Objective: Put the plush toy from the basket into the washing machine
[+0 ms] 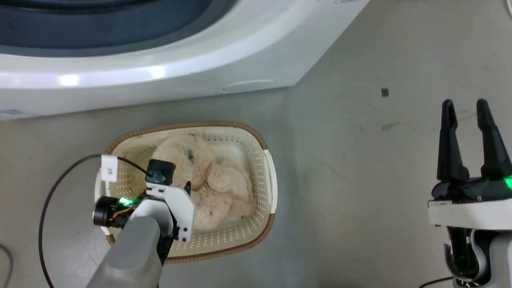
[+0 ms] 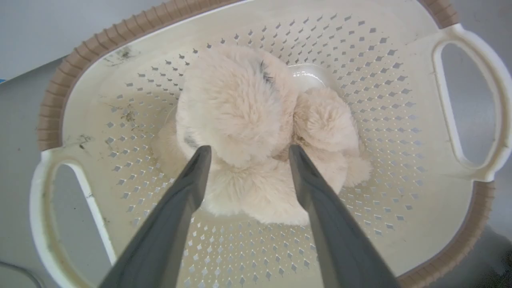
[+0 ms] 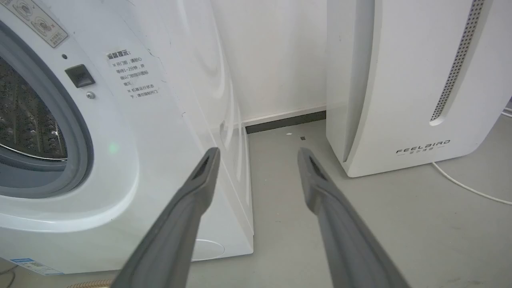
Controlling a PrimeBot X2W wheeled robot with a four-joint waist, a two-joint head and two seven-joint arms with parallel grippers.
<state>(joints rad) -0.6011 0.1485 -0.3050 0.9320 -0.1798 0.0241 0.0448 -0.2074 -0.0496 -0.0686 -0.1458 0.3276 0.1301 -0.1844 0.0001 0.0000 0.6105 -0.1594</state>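
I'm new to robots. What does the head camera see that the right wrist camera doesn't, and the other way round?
Head view, not the right wrist view: the plush toy lying in the basket, with the left arm reaching over it. Right wrist view, not the head view: the shiny steel drum and a white FEELBIRD appliance. Both: the washing machine, the grey floor and the open right gripper.

Left tool (image 2: 249, 149): two dark fingers (image 2: 172, 216) spread wide, tips well apart, aimed steeply down. Left forearm (image 1: 132, 252): pale grey, reaching up from lower left of head view. White wrist bracket (image 1: 178, 204) tipped forward, green light lit beside it. Right tool (image 1: 465, 103): lower right of head view, fingers upright, parted, holding nothing. Green light at base.
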